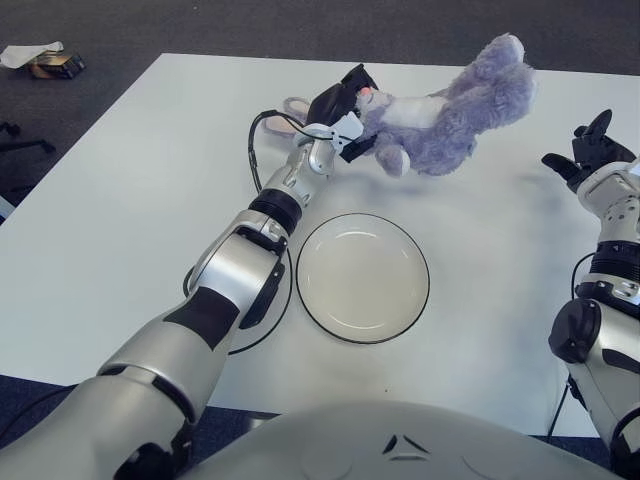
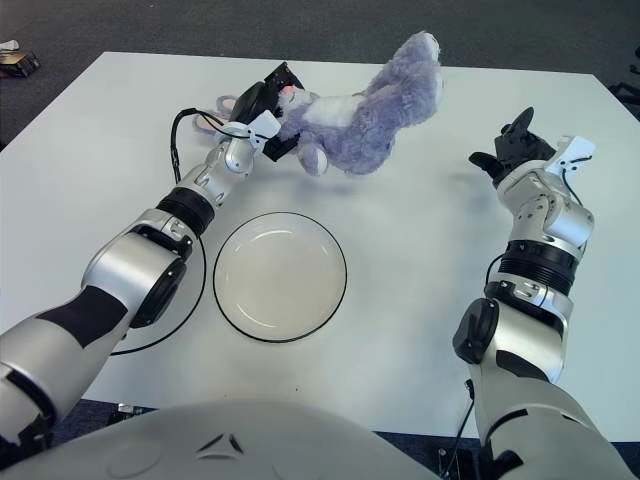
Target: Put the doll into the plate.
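A purple and white plush doll (image 1: 450, 115) is held up off the white table, beyond the plate. My left hand (image 1: 345, 115) is shut on the doll's head end, with the body and legs sticking out to the right. The round white plate (image 1: 362, 277) with a dark rim lies on the table below and nearer me, with nothing in it. My right hand (image 2: 515, 145) shows over the right side of the table, to the right of the doll, fingers spread and holding nothing.
A black cable (image 1: 255, 150) loops from my left wrist over the table. The white table (image 1: 120, 200) ends at dark carpet at the back and left. A small object (image 1: 45, 60) lies on the floor at far left.
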### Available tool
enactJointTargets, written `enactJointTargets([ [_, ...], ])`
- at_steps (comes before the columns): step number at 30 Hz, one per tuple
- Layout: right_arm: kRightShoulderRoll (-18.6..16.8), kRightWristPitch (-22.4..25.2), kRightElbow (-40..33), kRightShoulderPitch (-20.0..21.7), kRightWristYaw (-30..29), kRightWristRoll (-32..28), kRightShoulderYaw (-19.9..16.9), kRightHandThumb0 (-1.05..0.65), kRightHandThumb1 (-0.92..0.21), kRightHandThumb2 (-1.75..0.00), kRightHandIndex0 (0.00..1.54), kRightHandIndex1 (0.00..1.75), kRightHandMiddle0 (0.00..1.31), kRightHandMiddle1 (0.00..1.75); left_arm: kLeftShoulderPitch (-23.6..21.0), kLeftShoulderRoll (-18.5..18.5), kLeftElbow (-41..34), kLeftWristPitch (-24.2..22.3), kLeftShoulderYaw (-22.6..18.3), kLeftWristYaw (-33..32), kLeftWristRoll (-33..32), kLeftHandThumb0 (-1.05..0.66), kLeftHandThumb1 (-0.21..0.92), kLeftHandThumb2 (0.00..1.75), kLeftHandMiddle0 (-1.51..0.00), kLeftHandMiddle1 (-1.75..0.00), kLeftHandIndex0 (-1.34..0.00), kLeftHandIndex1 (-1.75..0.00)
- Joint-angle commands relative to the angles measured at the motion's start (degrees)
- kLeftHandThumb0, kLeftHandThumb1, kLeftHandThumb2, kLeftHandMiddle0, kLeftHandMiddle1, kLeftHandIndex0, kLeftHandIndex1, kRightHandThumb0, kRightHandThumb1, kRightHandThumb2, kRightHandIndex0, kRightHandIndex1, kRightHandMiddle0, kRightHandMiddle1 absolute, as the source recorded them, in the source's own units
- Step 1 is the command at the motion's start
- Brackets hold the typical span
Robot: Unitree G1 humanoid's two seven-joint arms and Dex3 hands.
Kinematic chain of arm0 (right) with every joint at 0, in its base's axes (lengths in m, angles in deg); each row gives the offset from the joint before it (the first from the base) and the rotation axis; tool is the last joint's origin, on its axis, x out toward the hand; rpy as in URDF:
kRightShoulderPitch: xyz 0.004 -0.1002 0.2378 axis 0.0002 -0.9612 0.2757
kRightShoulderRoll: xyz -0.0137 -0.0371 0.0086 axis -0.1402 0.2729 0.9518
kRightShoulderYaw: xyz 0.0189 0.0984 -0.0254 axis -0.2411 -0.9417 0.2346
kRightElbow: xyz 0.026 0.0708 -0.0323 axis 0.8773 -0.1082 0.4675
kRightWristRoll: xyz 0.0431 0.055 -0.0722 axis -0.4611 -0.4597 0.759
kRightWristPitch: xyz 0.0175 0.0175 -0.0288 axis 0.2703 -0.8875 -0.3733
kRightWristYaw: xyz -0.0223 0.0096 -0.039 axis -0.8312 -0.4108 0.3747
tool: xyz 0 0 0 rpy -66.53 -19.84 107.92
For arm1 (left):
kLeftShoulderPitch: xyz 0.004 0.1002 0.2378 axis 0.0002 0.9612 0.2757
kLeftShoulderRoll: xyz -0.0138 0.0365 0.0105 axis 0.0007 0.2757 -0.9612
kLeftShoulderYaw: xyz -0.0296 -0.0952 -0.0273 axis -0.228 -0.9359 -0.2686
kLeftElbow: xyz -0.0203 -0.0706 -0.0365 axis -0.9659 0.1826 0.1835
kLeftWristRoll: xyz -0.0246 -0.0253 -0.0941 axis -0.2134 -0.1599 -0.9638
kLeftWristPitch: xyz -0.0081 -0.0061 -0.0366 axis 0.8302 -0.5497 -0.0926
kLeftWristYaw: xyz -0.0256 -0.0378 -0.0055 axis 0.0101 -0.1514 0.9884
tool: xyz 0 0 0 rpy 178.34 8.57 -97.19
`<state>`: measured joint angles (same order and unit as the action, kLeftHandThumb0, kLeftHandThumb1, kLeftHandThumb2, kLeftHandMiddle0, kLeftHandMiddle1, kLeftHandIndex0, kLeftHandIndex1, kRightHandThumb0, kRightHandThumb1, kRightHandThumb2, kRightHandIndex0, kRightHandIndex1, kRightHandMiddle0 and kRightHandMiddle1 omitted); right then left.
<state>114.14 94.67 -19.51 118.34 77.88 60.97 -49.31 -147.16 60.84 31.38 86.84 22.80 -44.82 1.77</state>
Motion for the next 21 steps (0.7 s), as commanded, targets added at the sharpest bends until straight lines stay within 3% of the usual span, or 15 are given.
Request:
enactJointTargets([
  [1, 0.23, -0.10, 2.11, 1.19, -0.53, -0.26, -0.56, -0.80, -0.92, -0.79, 0.37, 1.75, 0.00, 1.72, 1.22, 1.37, -2.27, 2.49, -0.50, 0.82, -0.79, 0.00, -0.01, 1.67, -0.86, -1.69, -0.64, -1.75],
  [5, 0.57, -0.51, 3.98, 1.74, -0.67, 0.11, -0.33, -0.80, -0.92, -0.80, 0.37, 1.75, 0.00, 1.72, 2.50, 2.15, -3.61, 4.42, -0.19, 1.56, -0.63, 0.00, 0.02, 1.65, -0.82, -1.72, -0.62, -1.75],
  [16, 0.91, -1.97, 7.22, 2.74, 0.02, 0.71, 0.42, -0.78, -0.92, -0.78, 0.36, 1.75, 0.00, 1.73, 4.83, 4.36, -6.17, 9.24, -0.51, 6.10, -1.54, 0.00, -0.02, 1.71, -0.84, -1.75, -0.66, -1.75],
  [21, 0.76, -2.74, 8.18, 2.87, 0.47, 0.86, 0.80, -0.78, -0.92, -0.77, 0.35, 1.75, 0.00, 1.73, 5.79, 6.44, -5.82, 15.36, -1.96, 13.71, -5.99, 0.00, -0.06, 1.74, -0.87, -1.75, -0.69, -1.74],
])
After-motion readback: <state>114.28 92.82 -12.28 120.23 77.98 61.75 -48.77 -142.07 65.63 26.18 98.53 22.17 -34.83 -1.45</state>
